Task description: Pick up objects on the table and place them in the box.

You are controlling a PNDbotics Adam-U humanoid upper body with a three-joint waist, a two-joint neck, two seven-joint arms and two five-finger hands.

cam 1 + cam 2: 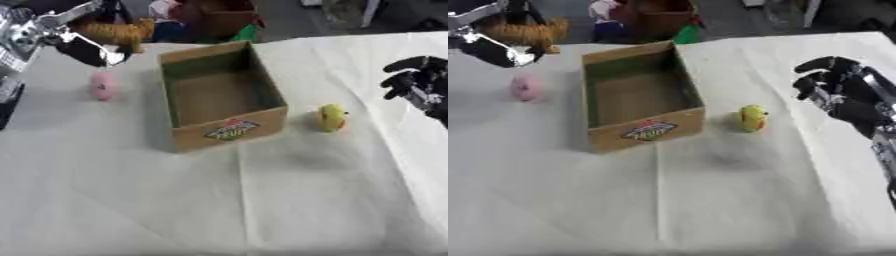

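The near part of the table with the white cloth (262,210) has nothing on it that I can see. A fold line runs up the cloth toward the open brown cardboard box (223,95).

Past that, near the right edge, sits the small yellow-green apple (332,117). It lies on its side, just beside the box but not touching it. I think it is the easy one to get next, because my right hand (837,90) is close to it. That black hand hangs in the air over the right edge. Its fingers are bent down and hold nothing, like it is getting ready to grab. In the left eye view the picture's edge cuts part of it off.

The box sits in the middle of the table, with a red and green label on its near wall. Its top is open so things can drop in. It looks empty, but the near wall hides some of its floor.

On the left side lies a small pink round toy (103,86), apart from the box.

At the far left corner is my left hand (87,50), up high. Something fuzzy and orange (118,31) is by it. The fingers hold it. The stuff behind the table is blurry.
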